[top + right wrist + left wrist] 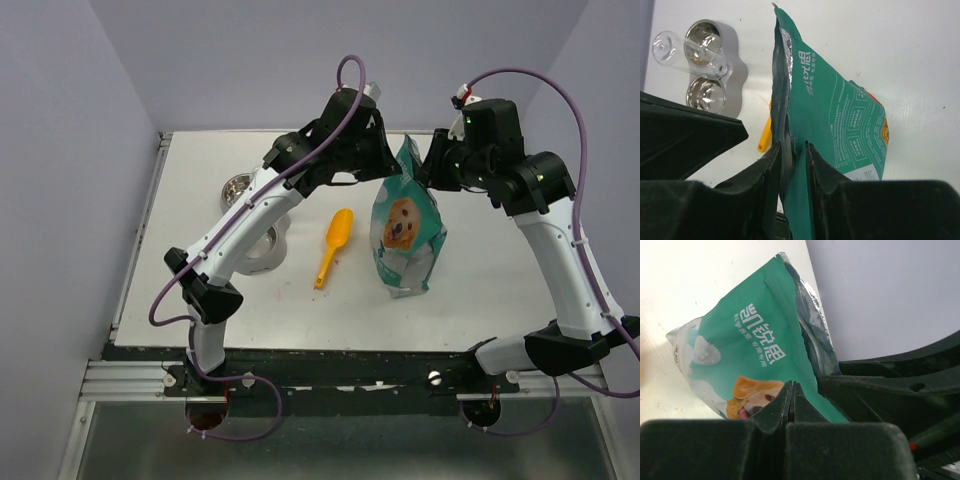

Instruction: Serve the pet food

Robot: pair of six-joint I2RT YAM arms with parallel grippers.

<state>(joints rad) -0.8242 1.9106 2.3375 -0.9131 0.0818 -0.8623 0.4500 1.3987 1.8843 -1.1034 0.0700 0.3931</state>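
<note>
Your left gripper [791, 390] fills the near edge of its wrist view, fingers pressed flat together in front of the upright teal bag [755, 340]. Your right gripper [792, 149] stands partly open, one finger on either side of the bag's top edge. The mouth between them gapes, showing silver foil lining. The pet food shows in no view, since the bag's inside is hidden. To the left lie an orange scoop [333, 245] and two steel bowls [705, 94] showing bare metal. White Chinese characters sit above a golden dog's picture on the bag; the finer print is unreadable.
</note>
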